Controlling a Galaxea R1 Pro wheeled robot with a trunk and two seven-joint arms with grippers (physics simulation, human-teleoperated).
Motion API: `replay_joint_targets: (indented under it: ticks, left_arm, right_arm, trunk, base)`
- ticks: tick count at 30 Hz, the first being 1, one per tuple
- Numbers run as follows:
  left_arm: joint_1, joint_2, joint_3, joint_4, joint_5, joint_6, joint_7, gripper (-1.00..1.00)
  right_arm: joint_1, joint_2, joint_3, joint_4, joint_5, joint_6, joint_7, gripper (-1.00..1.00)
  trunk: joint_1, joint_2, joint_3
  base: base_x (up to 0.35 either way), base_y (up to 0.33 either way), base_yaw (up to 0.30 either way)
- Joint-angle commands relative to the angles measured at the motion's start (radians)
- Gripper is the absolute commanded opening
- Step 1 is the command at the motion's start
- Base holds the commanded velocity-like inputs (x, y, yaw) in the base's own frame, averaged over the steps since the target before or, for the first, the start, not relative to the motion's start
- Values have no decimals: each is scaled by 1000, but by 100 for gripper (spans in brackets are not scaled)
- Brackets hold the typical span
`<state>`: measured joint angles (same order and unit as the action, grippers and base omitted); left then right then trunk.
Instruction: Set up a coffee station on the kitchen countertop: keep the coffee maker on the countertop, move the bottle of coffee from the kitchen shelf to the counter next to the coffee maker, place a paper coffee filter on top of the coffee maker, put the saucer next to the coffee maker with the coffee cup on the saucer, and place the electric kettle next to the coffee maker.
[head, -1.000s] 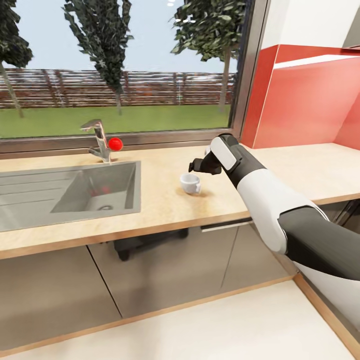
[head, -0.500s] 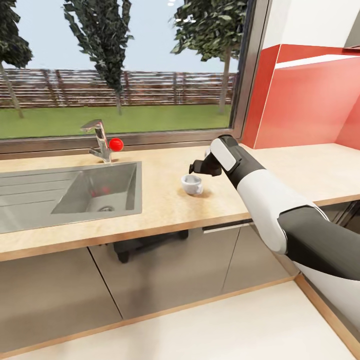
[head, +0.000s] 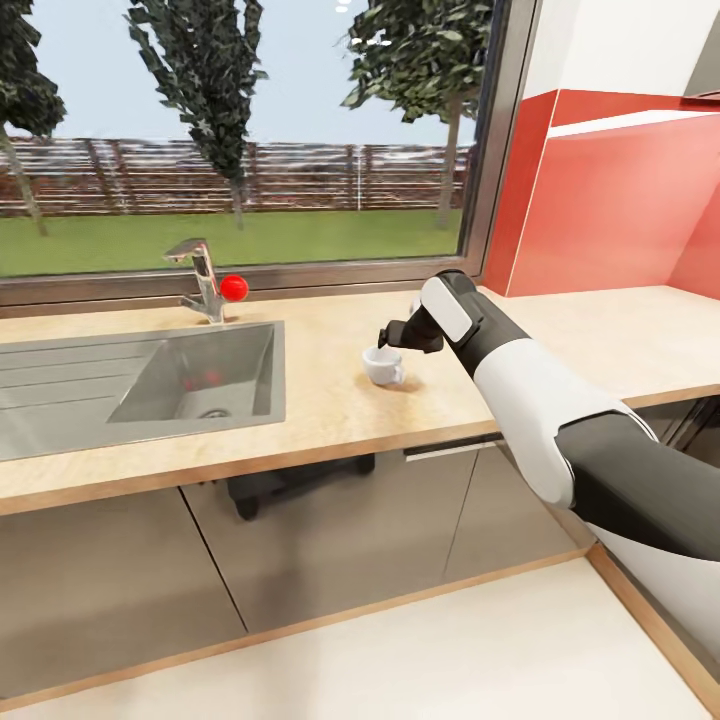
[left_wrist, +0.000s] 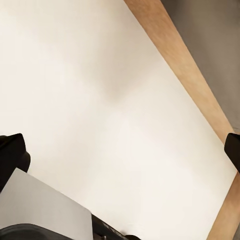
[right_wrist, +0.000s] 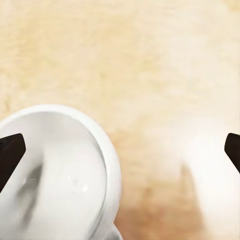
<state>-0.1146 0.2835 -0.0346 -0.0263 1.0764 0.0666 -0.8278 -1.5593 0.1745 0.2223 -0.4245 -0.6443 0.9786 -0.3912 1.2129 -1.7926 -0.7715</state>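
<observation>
Right gripper (head: 385, 338) hovering just above the coffee cup (head: 383, 367), fingers spread, nothing grasped. In the right wrist view, black fingertips (right_wrist: 11, 155) sit at opposite edges of the frame, wide apart, pointing down at the kitchen countertop (right_wrist: 150, 60). Coffee cup (right_wrist: 60, 175) seen from above there, white rim and hollow interior, offset toward one fingertip rather than centred between the two. Probably no contact with the rim yet, hard to confirm from this angle.

Cup upright on the kitchen countertop (head: 320, 400), handle toward the front edge, between the sink (head: 130, 385) and the red panel (head: 610, 210). Sits well apart from the sink edge, roughly mid-depth on the worktop.

Right arm (head: 540, 420) reaching in from the lower right, white and grey shell, wrist bent down over the cup.

Tap (head: 200, 280) with a red knob (head: 233, 288) behind the sink, under the window (head: 240, 130). Grey cabinet fronts (head: 330, 540) below the worktop, pale floor (head: 400, 660) in front.

Left gripper (left_wrist: 120, 155) pointing at the pale floor (left_wrist: 100, 100), fingertips (left_wrist: 12, 157) at opposite frame edges, released, holding nothing. Wood strip (left_wrist: 190, 75) and a grey surface running diagonally past them.
</observation>
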Motion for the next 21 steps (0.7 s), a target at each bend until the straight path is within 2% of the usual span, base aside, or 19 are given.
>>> replay_joint_targets:
  ticks: [1, 7, 12, 19, 21]
  left_arm:
    - [0, 0, -4, 0, 8, 7, -4, 100]
    - [0, 0, -4, 0, 8, 7, -4, 100]
    - [0, 0, -4, 0, 8, 7, -4, 100]
    - [0, 0, -4, 0, 8, 7, -4, 100]
    - [0, 0, -4, 0, 8, 7, -4, 100]
  right_arm:
    - [-1, 0, 3, 0, -9, 2, -9, 100]
    - [-1, 0, 3, 1, -9, 2, -8, 100]
    - [0, 0, 3, 1, -9, 2, -8, 100]
    - [0, 0, 3, 1, -9, 2, -8, 100]
    - [1, 0, 3, 1, -9, 2, -8, 100]
  trunk:
    - [0, 0, -1]
    - [0, 0, -1]
    - [19, -35, -17]
    - [19, -35, -17]
    - [27, -49, -23]
  base:
    - [-3, 0, 0]
    - [-1, 0, 0]
    - [0, 0, 0]
    - [0, 0, 0]
    - [0, 0, 0]
